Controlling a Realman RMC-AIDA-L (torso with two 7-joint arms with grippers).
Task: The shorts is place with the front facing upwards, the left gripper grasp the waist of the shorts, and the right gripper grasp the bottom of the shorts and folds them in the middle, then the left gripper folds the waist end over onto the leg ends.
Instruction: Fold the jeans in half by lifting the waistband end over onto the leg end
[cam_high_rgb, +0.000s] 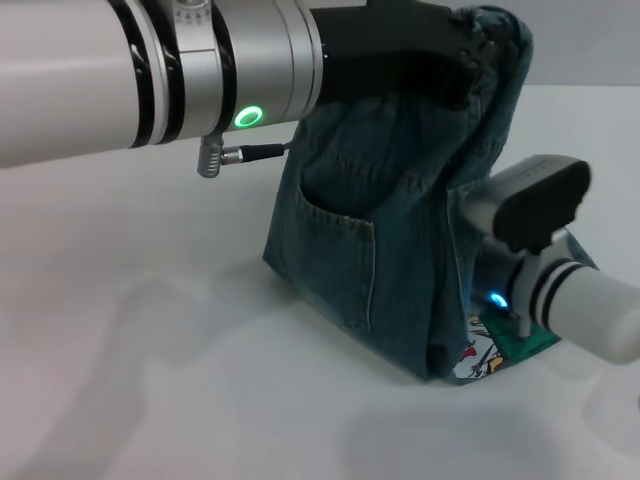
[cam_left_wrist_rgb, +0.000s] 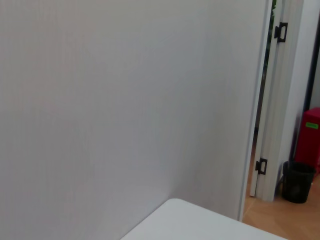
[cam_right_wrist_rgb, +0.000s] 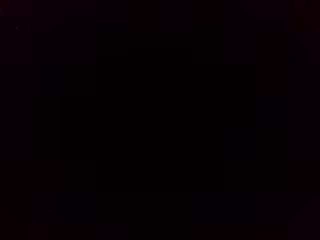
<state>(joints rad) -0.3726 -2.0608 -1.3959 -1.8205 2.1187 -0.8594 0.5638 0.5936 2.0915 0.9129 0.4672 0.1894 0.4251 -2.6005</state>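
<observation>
The blue denim shorts (cam_high_rgb: 380, 230) hang in a tall bunch over the white table (cam_high_rgb: 150, 360) in the head view, a pocket facing me. Their top is draped over my left gripper (cam_high_rgb: 468, 62), which is shut on the cloth and holds it high at the upper right. The lower end rests on the table, showing a colourful printed patch (cam_high_rgb: 480, 358). My right gripper (cam_high_rgb: 482, 218) reaches in from the right at mid height, its tip buried in the denim. The right wrist view is fully dark. The left wrist view shows no shorts.
My left arm (cam_high_rgb: 150, 80) spans the top of the head view. The left wrist view shows a white wall (cam_left_wrist_rgb: 125, 100), a table corner (cam_left_wrist_rgb: 200, 222), a door frame (cam_left_wrist_rgb: 267, 100) and a black bin (cam_left_wrist_rgb: 298, 181) on the floor.
</observation>
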